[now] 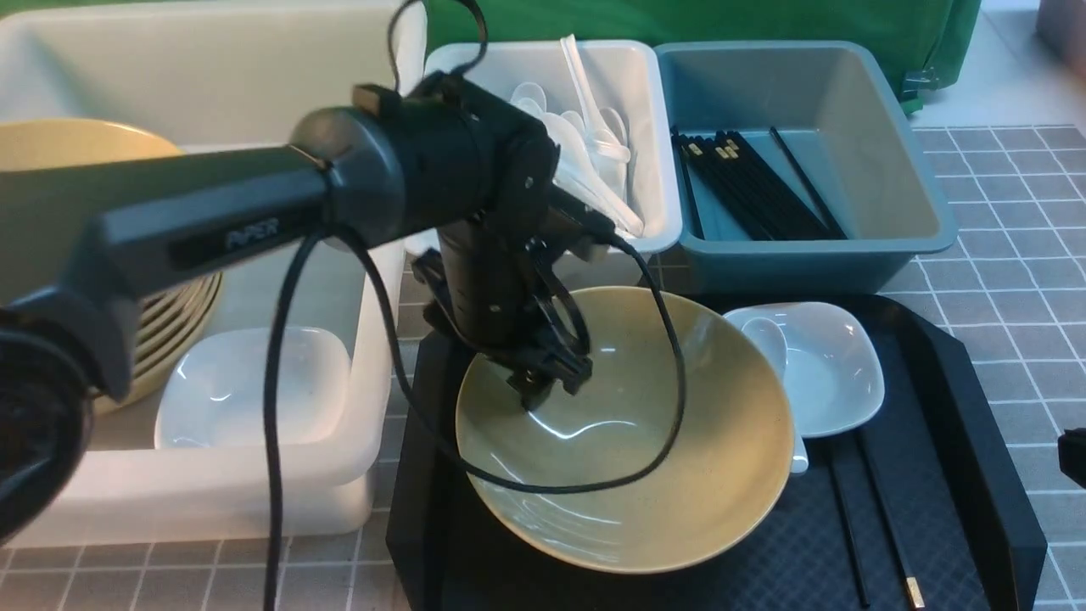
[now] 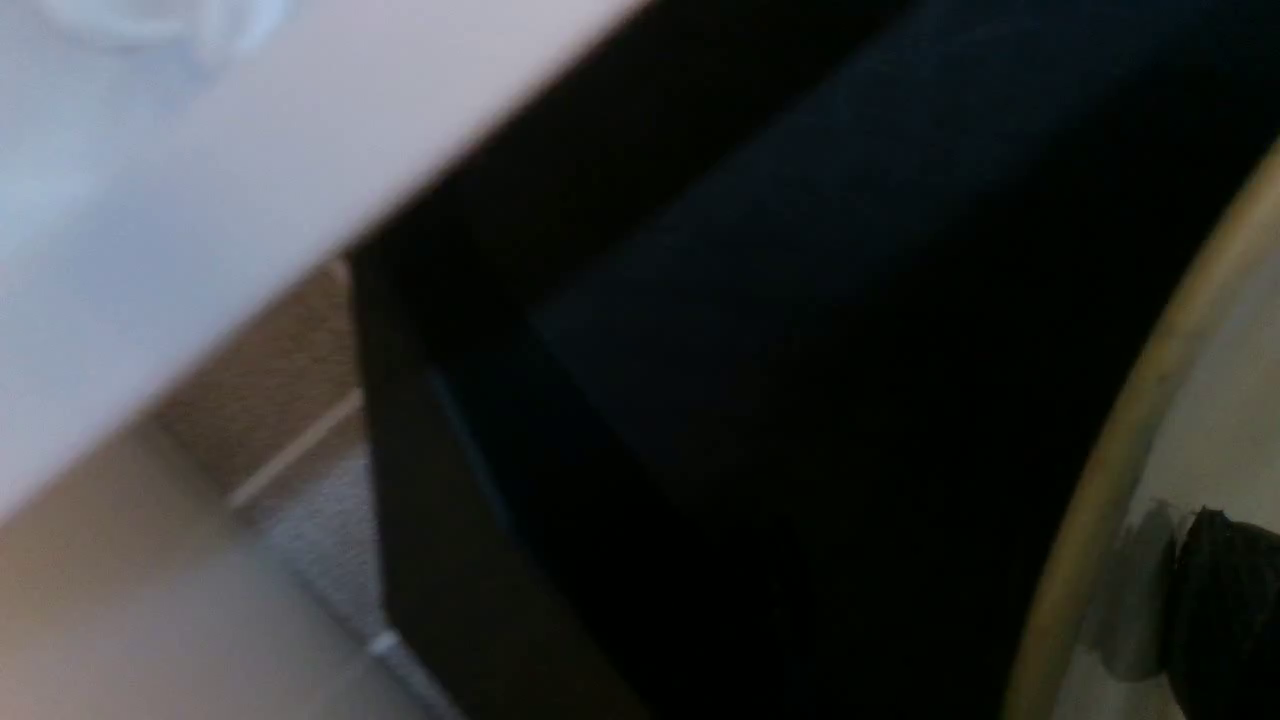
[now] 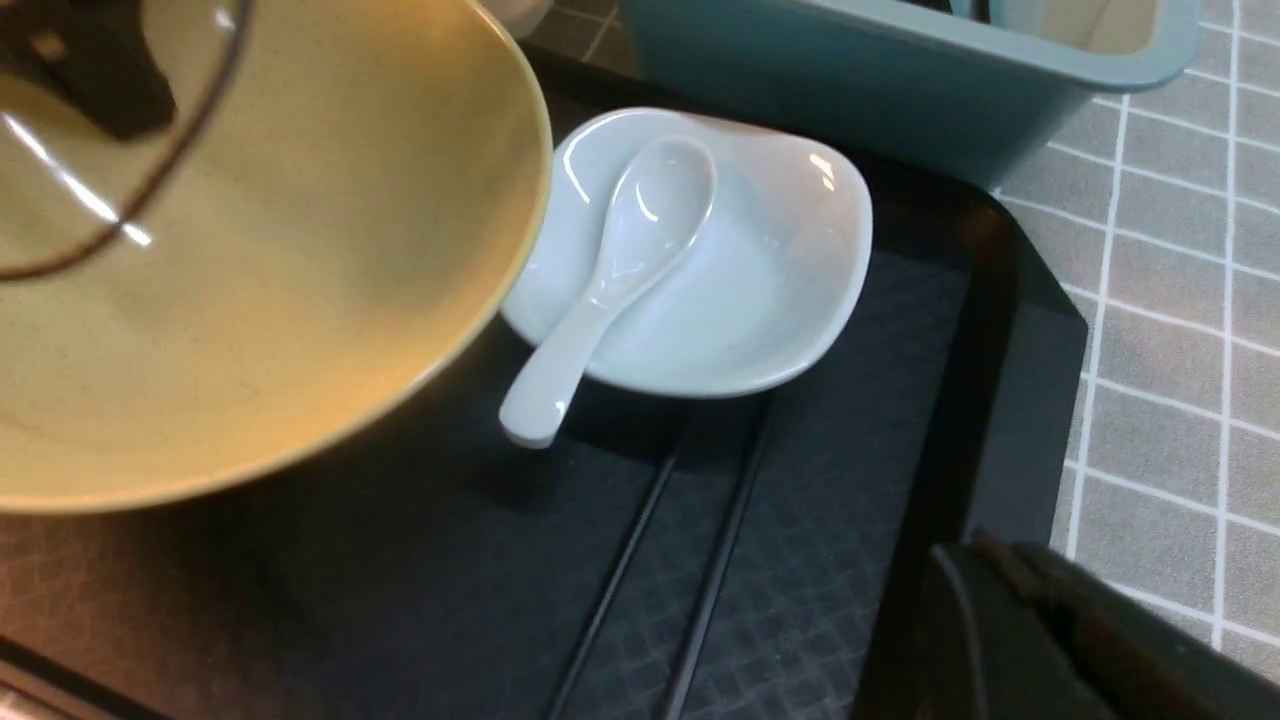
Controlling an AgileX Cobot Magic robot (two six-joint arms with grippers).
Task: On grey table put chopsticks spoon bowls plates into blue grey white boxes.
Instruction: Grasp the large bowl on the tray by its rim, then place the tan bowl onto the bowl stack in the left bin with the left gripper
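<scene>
Glaze shines on the wide, round tan bowl (image 1: pixel 645 458). Your left pincer (image 1: pixel 547 378) hangs inside it, near the rim. You cannot tell if its jaws are spread or pressed together. The front view gives only a dark lump, and the blurred left wrist view shows one black finger (image 2: pixel 1225 600) just inside the thin rim. The bowl sits on the black tray (image 1: pixel 976 407), whose floor has a fine diamond texture.

Across the bowl from the left pincer lies a small white plate (image 1: pixel 836 373), a glossy rounded square. The white spoon (image 3: pixel 620 250) rests in it, with the deep scoop inside and the short handle over the plate's edge. Two thin black chopsticks (image 1: pixel 882 518) lie side by side on the tray, reaching from the plate toward your right pincer (image 3: pixel 985 600). That pincer is pressed together and holds nothing. It is near the tray's outer wall, over the grey table (image 1: pixel 1018 280) with its white grid lines.

Beyond the left pincer stand the small white box (image 1: pixel 649 127) with its glossy spoons (image 1: pixel 585 161) and the blue-grey box (image 1: pixel 891 170) with its black sticks (image 1: pixel 755 182). On the left pincer's other side, the big white tub (image 1: pixel 212 501) holds stacked tan bowls (image 1: pixel 59 144) and a second plate (image 1: pixel 254 390).
</scene>
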